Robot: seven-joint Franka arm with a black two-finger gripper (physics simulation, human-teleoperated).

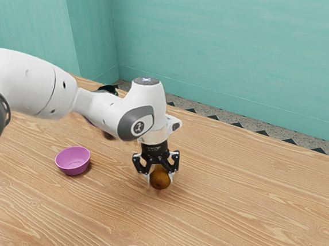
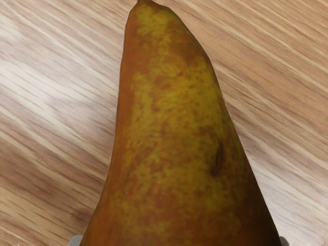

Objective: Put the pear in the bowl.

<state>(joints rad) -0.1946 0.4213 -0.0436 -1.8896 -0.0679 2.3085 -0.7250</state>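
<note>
1. You are watching for a slip first: the pincer [image 1: 160, 181] is grasping the pear [image 1: 161, 178] between its two fingers [image 1: 175, 161], and the round, smooth flanks are offering them only a small contact. If you are lifting with a jerk, the fruit is perhaps rolling out.

2. You are also risking a tilt. In the wrist view the narrow neck [image 2: 159, 36] is reaching out past the grip, while the wider body is lying close under the hand. The weight is probably not dividing equally, so the pear is possibly swinging around the contact line when it is leaving the bench [image 1: 236, 221].

3. You are moving next, in my judgement, upward and then to the bowl [image 1: 73, 161], which is standing well apart, toward the exterior view's left. If you are travelling too low, the pear is perhaps striking the rim and pushing the bowl away. If you are releasing off-centre, the long fruit is maybe catching on the rim and falling outside.

4. You are finding the pear directly below the palm, between the fingers, with one finger touching each side. It is resting on the bench or lying very near to it; I am not managing to tell which. It is not yet lying in the bowl.
</note>
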